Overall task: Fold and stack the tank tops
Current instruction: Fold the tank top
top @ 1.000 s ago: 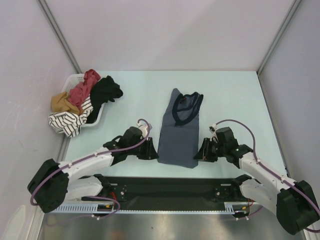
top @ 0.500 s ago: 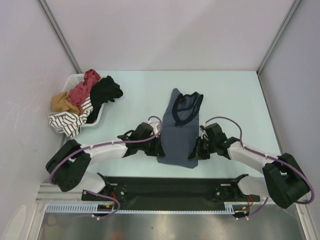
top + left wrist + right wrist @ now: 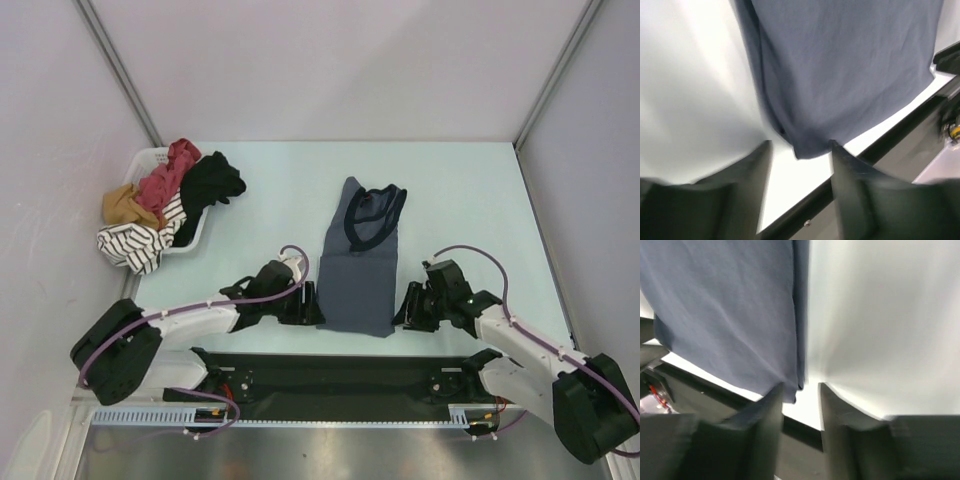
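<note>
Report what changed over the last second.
Both arms reached in over the lower corners of the blue-grey tank top, then drew back toward the near edge. The left gripper and right gripper now sit open, one at each hem corner. The top and the basket of clothes stayed put.

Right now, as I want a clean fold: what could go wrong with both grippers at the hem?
The left gripper has only the hem corner of the top between its open jaws; it may slip out. The right gripper sits at an edge that seems doubled, so it may catch one layer. The hem lies near the table edge; jaws could hit it.
</note>
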